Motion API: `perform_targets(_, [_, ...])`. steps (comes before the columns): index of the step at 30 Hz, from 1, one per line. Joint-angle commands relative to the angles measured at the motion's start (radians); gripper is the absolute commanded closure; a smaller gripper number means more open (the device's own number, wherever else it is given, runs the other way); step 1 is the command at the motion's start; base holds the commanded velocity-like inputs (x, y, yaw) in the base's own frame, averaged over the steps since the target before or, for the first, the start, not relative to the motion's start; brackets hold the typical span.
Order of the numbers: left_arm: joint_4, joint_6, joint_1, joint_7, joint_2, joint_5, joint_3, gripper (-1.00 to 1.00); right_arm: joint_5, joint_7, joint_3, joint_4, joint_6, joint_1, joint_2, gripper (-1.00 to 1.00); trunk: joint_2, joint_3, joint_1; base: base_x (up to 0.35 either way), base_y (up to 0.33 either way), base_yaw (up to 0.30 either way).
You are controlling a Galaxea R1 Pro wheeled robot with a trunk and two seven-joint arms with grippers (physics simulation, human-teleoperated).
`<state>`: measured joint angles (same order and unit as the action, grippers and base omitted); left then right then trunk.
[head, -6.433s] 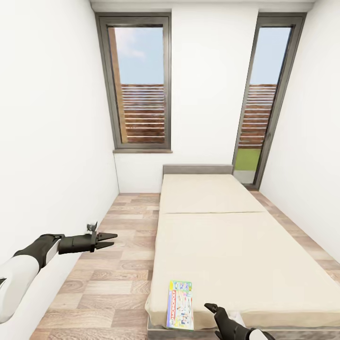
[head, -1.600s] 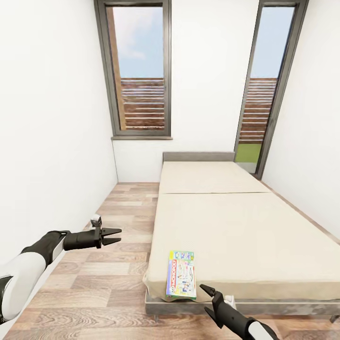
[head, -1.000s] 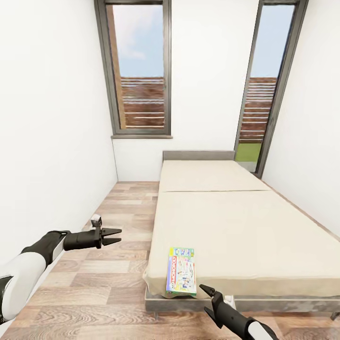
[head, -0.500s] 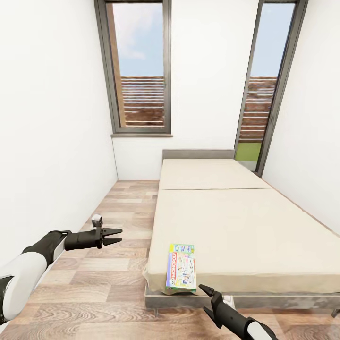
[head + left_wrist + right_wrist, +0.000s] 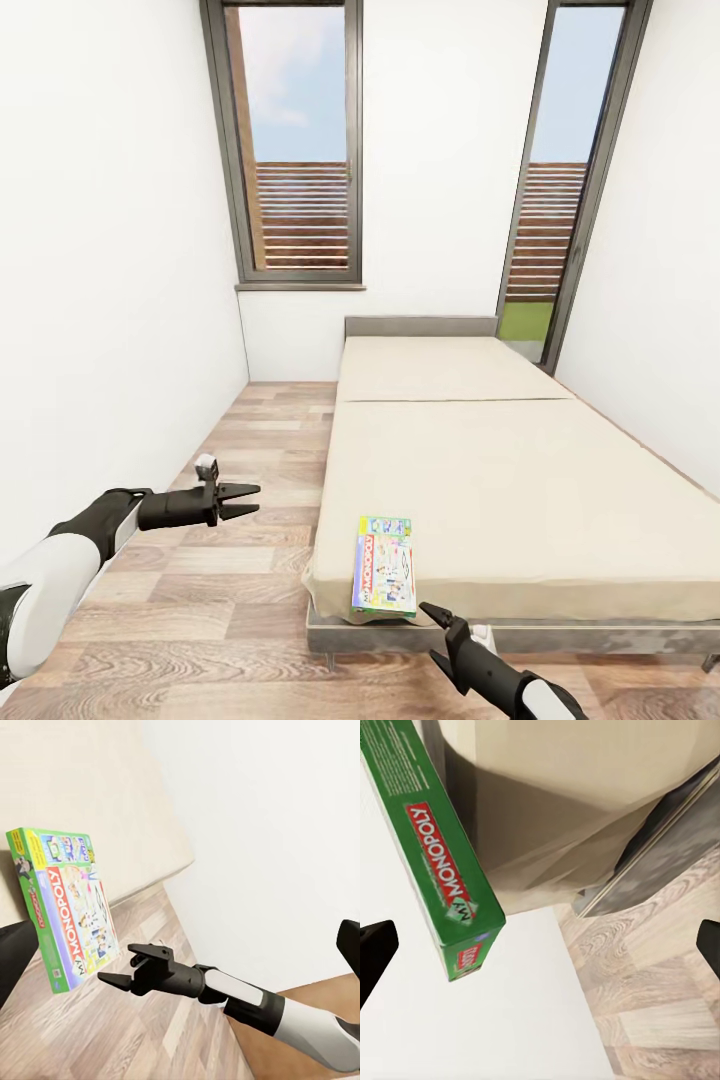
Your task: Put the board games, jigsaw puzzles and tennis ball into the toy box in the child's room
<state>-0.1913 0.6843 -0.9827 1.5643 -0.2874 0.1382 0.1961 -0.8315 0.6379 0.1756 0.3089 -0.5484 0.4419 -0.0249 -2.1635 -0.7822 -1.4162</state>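
Observation:
One board game (image 5: 384, 578), a green "My Monopoly" box, lies flat at the near left corner of the cream bed (image 5: 520, 490), overhanging the edge slightly. My right gripper (image 5: 430, 632) hangs open just below and in front of that corner, close to the box and apart from it. The right wrist view looks along the box's green side (image 5: 442, 862), with my dark fingertips (image 5: 375, 945) spread wide. My left gripper (image 5: 255, 498) stands open over the floor, left of the bed. The toy box, table, jigsaw puzzles and tennis ball are out of view.
The bed's grey frame (image 5: 500, 636) runs along the right wall, its headboard against the far wall. A strip of wood-plank floor (image 5: 250, 450) lies between the bed and the white left wall (image 5: 110, 300). Two tall windows (image 5: 300, 150) stand in the far wall.
Since the earliest frame the view has sunk and tipped downward, so its front rail now shows. Over the last second almost nothing has shifted. Both grippers stay open.

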Motion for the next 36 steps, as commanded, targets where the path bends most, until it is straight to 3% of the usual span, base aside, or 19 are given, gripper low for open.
perform_targets(1, [0.000,0.011,-0.001,0.007,0.000,0.011,0.006,-1.00,-0.003,0.001,0.004,0.000,-0.008,0.001,0.001,-1.00,0.000,-0.001,0.000,0.000,0.000,0.000])
perform_targets(10, [0.000,0.011,-0.001,0.007,0.003,0.011,0.006,-1.00,0.036,0.010,-0.005,0.024,-0.011,0.003,0.002,-1.00,0.000,-0.001,0.000,0.000,0.000,0.000])
perform_targets(17, [0.000,0.010,-0.001,0.007,0.008,0.012,0.006,-1.00,0.085,0.015,-0.062,0.084,-0.014,0.003,0.007,-1.00,0.000,-0.001,0.000,0.000,0.000,0.000])
perform_targets(36, [0.000,0.009,-0.001,0.007,0.012,0.012,0.006,-1.00,0.092,0.016,-0.079,0.094,-0.016,0.003,0.012,-1.00,0.000,-0.001,0.000,0.003,0.003,0.000])
